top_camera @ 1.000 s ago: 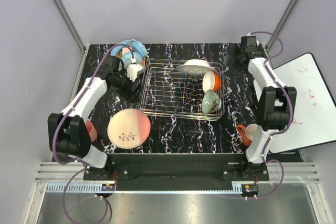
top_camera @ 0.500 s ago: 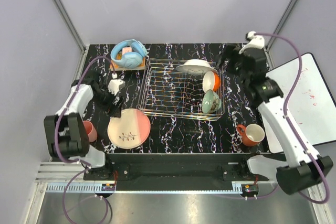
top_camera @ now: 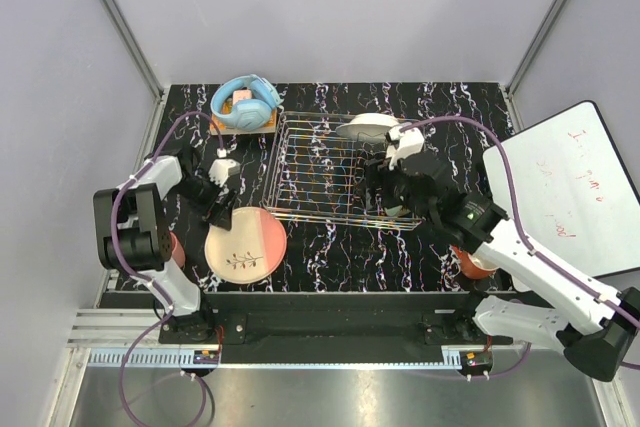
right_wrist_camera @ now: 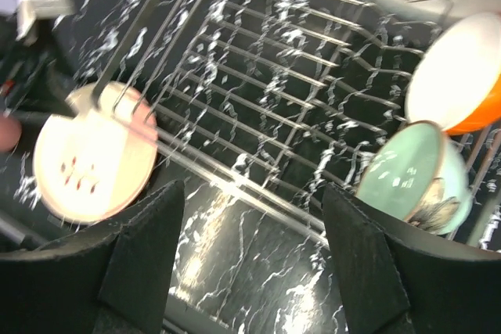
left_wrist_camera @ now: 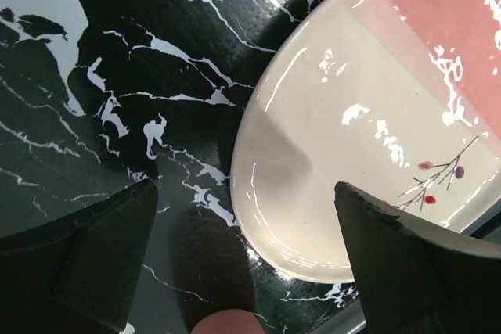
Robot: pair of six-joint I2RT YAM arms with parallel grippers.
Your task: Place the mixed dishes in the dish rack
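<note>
Step in hand: pickup of the pink plate [top_camera: 245, 244], which lies flat on the table [top_camera: 330, 247] just in front of the rack's [top_camera: 320, 182] near-left corner. Left gripper [left_wrist_camera: 243, 193] hangs over the plate's left rim with fingers spread wide and nothing between them. Whether a fingertip touches the rim cannot be told from the wrist view. Right gripper [right_wrist_camera: 252, 189] hovers above the rack's right half, fingers apart and empty. Green bowl [right_wrist_camera: 415, 170] and white plate [top_camera: 365, 127] already sit in the rack. Mug [top_camera: 464, 259] and cup [top_camera: 177, 247] stand outside it on the table.

Next move, as judged:
1. Lower the left gripper until the fingers straddle the rim.
2. Pinch the rim and tilt the plate up.
3. Carry it to a free slot in the rack's left half.

A flat-lying plate probably offers little edge to grip, so slip is the main risk.
</note>
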